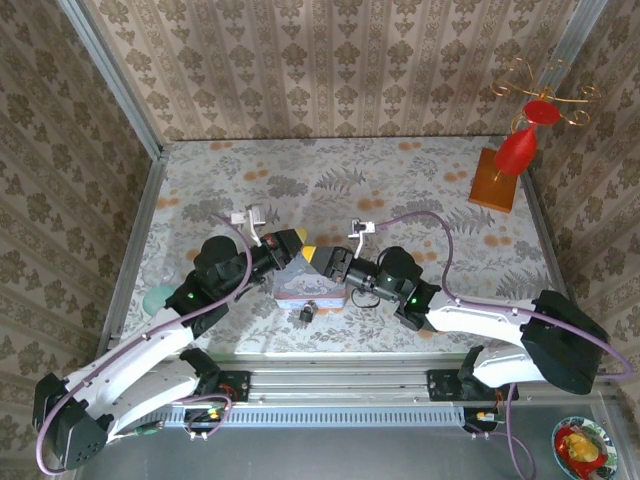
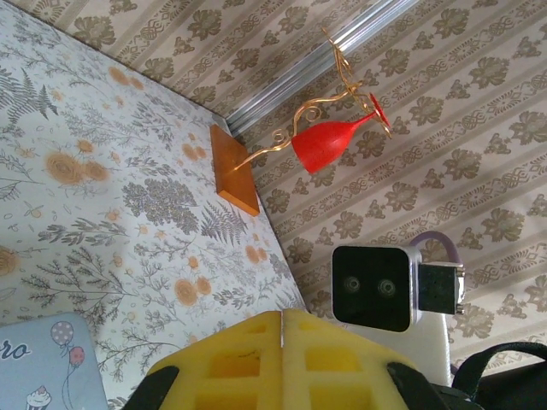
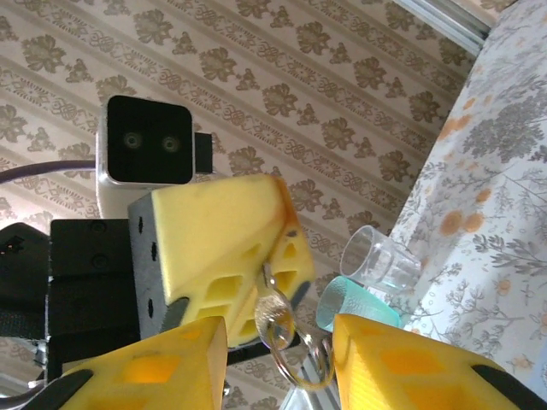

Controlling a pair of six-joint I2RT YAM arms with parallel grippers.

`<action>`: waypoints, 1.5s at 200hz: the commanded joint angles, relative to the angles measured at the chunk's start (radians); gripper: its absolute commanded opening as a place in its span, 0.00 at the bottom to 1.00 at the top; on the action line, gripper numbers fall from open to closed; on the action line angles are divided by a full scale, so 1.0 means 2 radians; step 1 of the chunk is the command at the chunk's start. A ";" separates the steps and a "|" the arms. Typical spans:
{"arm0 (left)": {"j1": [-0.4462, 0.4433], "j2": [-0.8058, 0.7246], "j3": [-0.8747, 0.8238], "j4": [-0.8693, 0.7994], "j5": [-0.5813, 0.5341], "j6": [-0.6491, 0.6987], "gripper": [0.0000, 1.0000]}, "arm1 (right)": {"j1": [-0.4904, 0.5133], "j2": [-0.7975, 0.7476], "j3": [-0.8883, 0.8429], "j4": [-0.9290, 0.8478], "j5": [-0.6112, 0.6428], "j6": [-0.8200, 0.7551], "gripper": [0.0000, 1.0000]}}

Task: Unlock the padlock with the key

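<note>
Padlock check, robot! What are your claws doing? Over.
Left claw shut, pinching a silvery ring. Right claw open, right by that ring. Padlock on the front of the blue tin, untouched. Nothing on top of it.

The left pincer (image 2: 282,342) has its two yellow fingers (image 2: 231,363) pressed together along a thin seam. Just left of the pincer lies the corner of a pastel-blue tin (image 2: 47,367) printed with balloons and a cupcake, resting on the floral surface (image 2: 102,213). Just right of the pincer is the other arm's camera box (image 2: 373,289), with two lenses and a purple cable (image 2: 432,239). Well above the pincer, a red goblet ornament (image 2: 329,143) on gold wire rises from an orange wooden block (image 2: 232,171) against the patterned wallpaper (image 2: 461,102).
</note>
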 commanded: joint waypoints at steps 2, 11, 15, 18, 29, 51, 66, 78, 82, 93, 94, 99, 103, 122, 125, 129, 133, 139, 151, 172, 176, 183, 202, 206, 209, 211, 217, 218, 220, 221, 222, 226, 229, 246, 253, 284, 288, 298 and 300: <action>0.004 -0.002 -0.003 0.017 0.012 -0.006 0.00 | -0.003 0.009 0.020 0.031 -0.021 0.007 0.37; 0.004 -0.003 -0.002 0.013 0.013 -0.006 0.00 | -0.003 0.009 0.022 0.028 -0.021 0.004 0.36; 0.004 -0.003 -0.002 0.011 0.013 -0.007 0.00 | -0.003 0.009 0.023 0.026 -0.021 0.002 0.36; 0.004 -0.004 -0.002 0.009 0.013 -0.007 0.00 | -0.003 0.009 0.024 0.024 -0.021 0.001 0.35; 0.004 -0.007 -0.004 0.007 0.013 -0.006 0.00 | -0.003 0.007 0.027 0.014 -0.020 -0.003 0.34; 0.006 -0.015 -0.012 0.008 0.007 -0.005 0.00 | -0.003 0.005 0.033 -0.005 -0.015 -0.006 0.32; 0.009 -0.018 -0.015 0.012 0.009 -0.006 0.00 | -0.003 0.005 0.033 -0.010 -0.009 -0.006 0.32; 0.013 -0.018 -0.016 0.014 0.013 -0.008 0.00 | -0.002 0.004 0.033 -0.010 -0.004 -0.004 0.31; 0.014 -0.017 -0.016 0.014 0.014 -0.009 0.00 | -0.003 0.003 0.032 -0.010 -0.003 -0.004 0.31; 0.018 -0.016 -0.017 0.017 0.019 -0.010 0.00 | -0.003 0.003 0.032 -0.007 -0.002 -0.004 0.31; 0.018 -0.016 -0.017 0.017 0.020 -0.011 0.00 | -0.003 0.003 0.032 -0.007 -0.002 -0.004 0.31; 0.019 -0.015 -0.017 0.019 0.021 -0.012 0.00 | -0.003 0.003 0.032 -0.008 -0.002 -0.004 0.31; 0.021 -0.014 -0.017 0.020 0.023 -0.013 0.00 | -0.003 0.003 0.032 -0.007 -0.002 -0.004 0.31; 0.027 -0.010 -0.018 0.031 0.031 -0.020 0.00 | -0.003 0.004 0.036 -0.007 -0.004 -0.005 0.32; 0.028 -0.010 -0.019 0.032 0.032 -0.021 0.00 | -0.003 0.004 0.036 -0.007 -0.004 -0.004 0.33; 0.029 -0.010 -0.019 0.034 0.033 -0.022 0.00 | -0.003 0.004 0.037 -0.008 -0.004 -0.004 0.33; 0.030 -0.010 -0.019 0.035 0.034 -0.024 0.00 | -0.003 0.004 0.038 -0.007 -0.004 -0.003 0.34; 0.030 -0.010 -0.020 0.037 0.035 -0.025 0.00 | -0.004 0.004 0.038 -0.005 -0.005 -0.002 0.34; 0.031 -0.009 -0.020 0.042 0.036 -0.027 0.00 | -0.005 0.003 0.038 -0.003 -0.007 -0.002 0.35; 0.033 -0.002 -0.019 0.050 0.043 -0.033 0.00 | -0.007 0.000 0.034 -0.002 -0.004 -0.003 0.36; 0.033 -0.001 -0.019 0.053 0.045 -0.035 0.00 | -0.008 0.001 0.032 0.000 -0.004 -0.003 0.36; 0.034 0.002 -0.018 0.057 0.047 -0.038 0.00 | -0.009 0.001 0.031 0.003 -0.005 -0.001 0.36; 0.034 0.008 -0.020 0.073 0.053 -0.049 0.00 | -0.010 0.006 0.030 0.018 -0.013 0.004 0.36; 0.034 0.008 -0.020 0.076 0.054 -0.050 0.00 | -0.011 0.007 0.030 0.021 -0.014 0.005 0.36; 0.033 0.009 -0.021 0.076 0.054 -0.051 0.00 | -0.012 0.007 0.030 0.023 -0.014 0.004 0.36; 0.033 0.009 -0.021 0.077 0.054 -0.050 0.00 | -0.012 0.007 0.029 0.023 -0.014 0.004 0.36; 0.033 0.009 -0.022 0.078 0.053 -0.052 0.00 | -0.013 0.005 0.029 0.025 -0.014 0.005 0.36; 0.033 0.009 -0.022 0.078 0.053 -0.052 0.00 | -0.013 0.005 0.028 0.026 -0.014 0.004 0.36; 0.033 0.009 -0.022 0.078 0.053 -0.052 0.00 | -0.012 0.005 0.028 0.026 -0.014 0.005 0.36; 0.033 0.009 -0.023 0.079 0.053 -0.052 0.00 | -0.012 0.004 0.027 0.025 -0.014 0.004 0.36; 0.034 0.008 -0.023 0.078 0.052 -0.052 0.00 | -0.013 0.003 0.027 0.025 -0.014 0.004 0.36; 0.033 0.008 -0.023 0.078 0.052 -0.053 0.00 | -0.013 0.002 0.027 0.024 -0.012 0.004 0.36; 0.033 0.007 -0.024 0.078 0.051 -0.053 0.00 | -0.014 0.001 0.026 0.022 -0.012 0.003 0.36; 0.034 0.006 -0.025 0.075 0.050 -0.052 0.00 | -0.016 -0.002 0.022 0.020 -0.010 0.005 0.34; 0.033 0.005 -0.025 0.075 0.050 -0.053 0.00 | -0.016 -0.002 0.022 0.020 -0.011 0.006 0.34; 0.034 0.006 -0.028 0.080 0.051 -0.056 0.00 | -0.017 0.003 0.024 0.027 -0.016 0.011 0.31; 0.034 0.006 -0.028 0.082 0.051 -0.057 0.00 | -0.016 0.004 0.025 0.027 -0.018 0.011 0.30; 0.034 0.006 -0.029 0.084 0.051 -0.058 0.00 | -0.016 0.005 0.026 0.029 -0.019 0.013 0.30; 0.034 0.006 -0.029 0.084 0.052 -0.058 0.00 | -0.016 0.006 0.026 0.029 -0.020 0.014 0.30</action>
